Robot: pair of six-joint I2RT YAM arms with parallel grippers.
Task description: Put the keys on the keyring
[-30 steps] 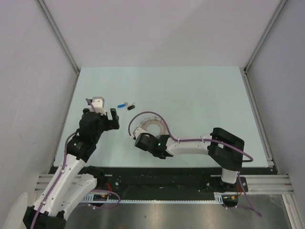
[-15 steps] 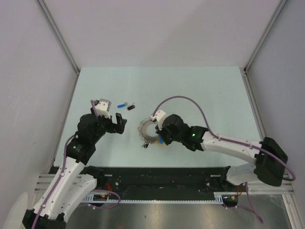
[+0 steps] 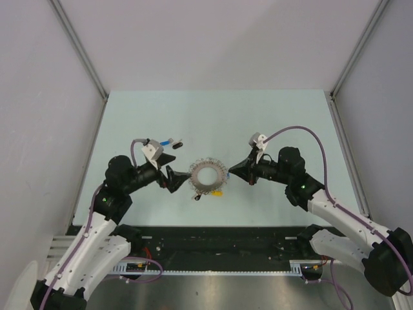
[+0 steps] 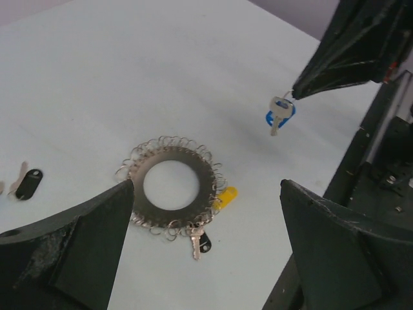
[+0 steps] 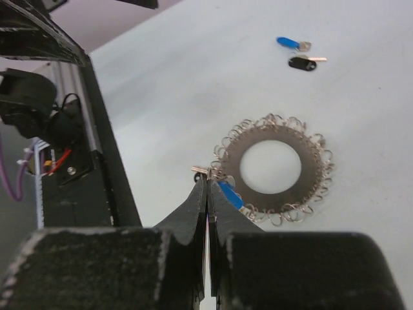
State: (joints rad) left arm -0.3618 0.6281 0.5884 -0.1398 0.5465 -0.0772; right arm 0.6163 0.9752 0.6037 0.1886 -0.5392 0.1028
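keyring (image 4: 206, 185) lying flat, blue key (image 4: 279, 116) held aloft

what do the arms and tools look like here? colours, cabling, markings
Left arm and right arm: white shells, black joints, purple cable looped outside. Left tool and right tool: black wedge fingers, worn grey at the pads. No lettering readable.

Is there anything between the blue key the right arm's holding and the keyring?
Nothing visible: only bare table lies between the blue key, pinched by the right gripper, and the keyring.
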